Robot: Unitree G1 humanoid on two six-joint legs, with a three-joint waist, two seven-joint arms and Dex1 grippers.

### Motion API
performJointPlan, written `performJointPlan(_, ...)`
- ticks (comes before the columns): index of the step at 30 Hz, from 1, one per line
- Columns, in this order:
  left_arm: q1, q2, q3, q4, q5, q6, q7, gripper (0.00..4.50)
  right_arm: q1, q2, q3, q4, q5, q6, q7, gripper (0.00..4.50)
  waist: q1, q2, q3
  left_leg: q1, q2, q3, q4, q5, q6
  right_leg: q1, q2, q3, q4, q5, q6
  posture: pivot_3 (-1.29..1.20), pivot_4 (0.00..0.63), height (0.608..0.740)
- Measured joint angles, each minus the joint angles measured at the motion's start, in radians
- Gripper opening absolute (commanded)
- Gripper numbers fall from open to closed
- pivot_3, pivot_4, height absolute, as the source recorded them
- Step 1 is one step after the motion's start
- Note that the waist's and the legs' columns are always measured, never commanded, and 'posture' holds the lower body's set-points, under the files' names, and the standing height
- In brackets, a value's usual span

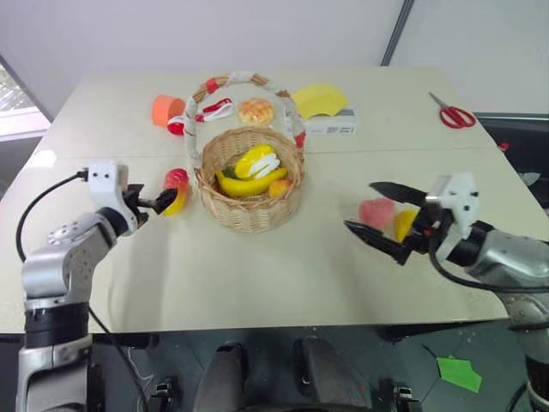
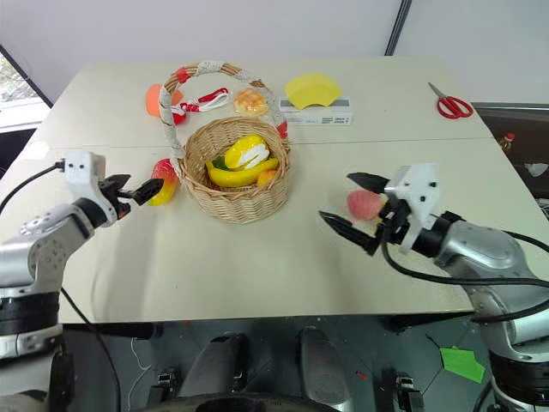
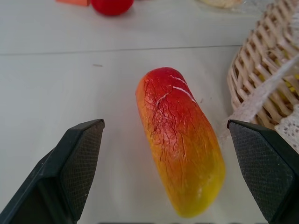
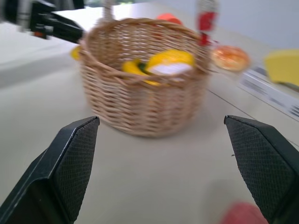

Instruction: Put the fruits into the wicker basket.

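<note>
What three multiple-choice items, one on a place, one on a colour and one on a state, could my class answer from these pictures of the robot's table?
1. Where does the mango lie?
A. inside the wicker basket
B. on the table beside the wicker basket, in front of the left gripper
C. next to the scissors

2. What colour are the handles of the scissors?
A. red
B. blue
C. black

3. How do the right gripper's fingers stand?
A. shut on the peach
B. shut on nothing
C. open, holding nothing

Answers:
1. B: the left wrist view shows it on the tabletop between the open fingers, with the basket's wall beside it.
2. A: both loops are red.
3. C: the right wrist view shows the fingers wide apart with nothing gripped between them, while the peach lies on the table.
</note>
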Motion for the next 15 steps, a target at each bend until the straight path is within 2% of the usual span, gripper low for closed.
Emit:
performJointPlan(6,-0.155,-0.004,-0.067,0.075,0.028,0.151,0.052,4.50,-0.018,0.027,0.082,-0.041,0.021,0.011,-0.005,4.46,0.002,0.000,0.000,0.000,-0.001,0.000,0.000,0.000,0.000,0.000,-0.001,0.000,0.000,0.000,0.000,0.00,0.150,0.740)
performJointPlan(15,-0.275,-0.024,-0.206,0.241,0.131,0.158,0.049,4.50,-0.038,0.085,0.171,-0.049,0.019,0.005,-0.020,4.46,0.003,0.000,0.000,0.000,-0.001,0.000,0.000,0.000,0.000,0.000,-0.001,0.000,0.000,0.000,0.000,0.00,0.150,0.740)
